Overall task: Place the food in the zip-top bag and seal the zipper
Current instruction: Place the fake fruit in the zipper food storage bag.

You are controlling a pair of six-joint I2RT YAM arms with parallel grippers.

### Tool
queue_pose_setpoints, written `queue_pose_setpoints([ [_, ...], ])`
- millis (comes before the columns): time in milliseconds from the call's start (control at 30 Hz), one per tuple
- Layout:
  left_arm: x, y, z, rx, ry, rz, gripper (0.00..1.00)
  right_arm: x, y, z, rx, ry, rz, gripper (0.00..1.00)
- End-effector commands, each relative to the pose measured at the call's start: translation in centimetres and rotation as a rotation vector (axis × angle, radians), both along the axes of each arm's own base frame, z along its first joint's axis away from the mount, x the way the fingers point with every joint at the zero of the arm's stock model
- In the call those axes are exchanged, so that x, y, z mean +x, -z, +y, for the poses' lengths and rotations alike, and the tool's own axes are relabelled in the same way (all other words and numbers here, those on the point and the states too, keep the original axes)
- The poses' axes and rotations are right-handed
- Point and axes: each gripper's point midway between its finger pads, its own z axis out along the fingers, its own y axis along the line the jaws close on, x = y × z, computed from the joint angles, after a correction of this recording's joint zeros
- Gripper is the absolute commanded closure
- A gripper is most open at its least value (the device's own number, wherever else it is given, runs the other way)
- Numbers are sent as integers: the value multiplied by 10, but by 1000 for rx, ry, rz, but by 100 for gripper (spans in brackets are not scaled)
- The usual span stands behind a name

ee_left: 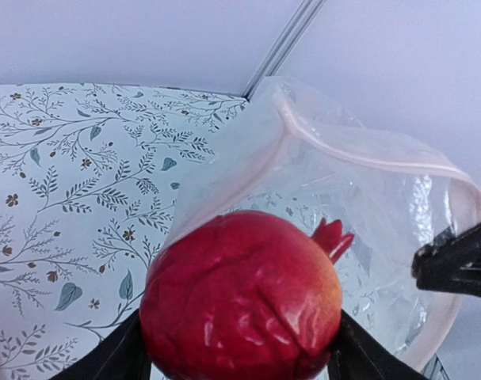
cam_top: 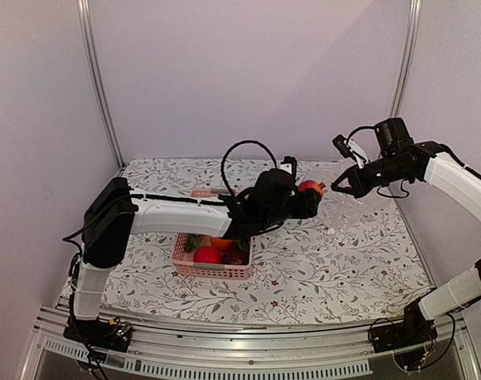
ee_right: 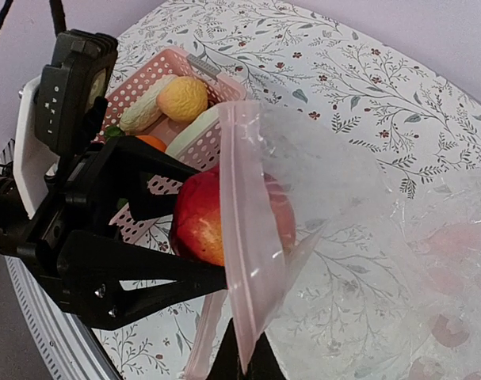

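A red pomegranate, one piece of the food, sits between the fingers of my left gripper, which is shut on it. The fruit is raised above the table, partly inside the mouth of the clear zip-top bag. My right gripper is shut on the bag's pinkish zipper and holds the mouth up and open. More food lies in the pink basket: a beige round piece, a white radish and an orange.
The pink basket stands on the flowered tablecloth under the left arm's forearm. The rest of the bag hangs slack above the cloth to the right. Walls and metal posts close in the table's back and sides.
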Motion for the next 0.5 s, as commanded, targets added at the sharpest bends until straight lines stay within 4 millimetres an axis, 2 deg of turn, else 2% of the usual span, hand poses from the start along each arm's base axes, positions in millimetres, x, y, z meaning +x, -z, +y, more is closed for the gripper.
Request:
queue_pose_setpoints([
  [0,11,-12,-1,23,-44,-20,24,-9,-12,8,49,-40,18,100],
  [133,5,-38,-2,48,-48,-100,14,-6,-14,8,62,-28,30,100],
  [233,-1,-58,-1,67,-50,-154,1,1,-16,1,84,-2,44,100],
  [367,-9,-77,-5,92,-28,-188,0,11,-17,-7,108,36,58,100],
  [467,-24,-104,-2,81,-21,-235,0,14,-16,-10,108,50,59,100],
])
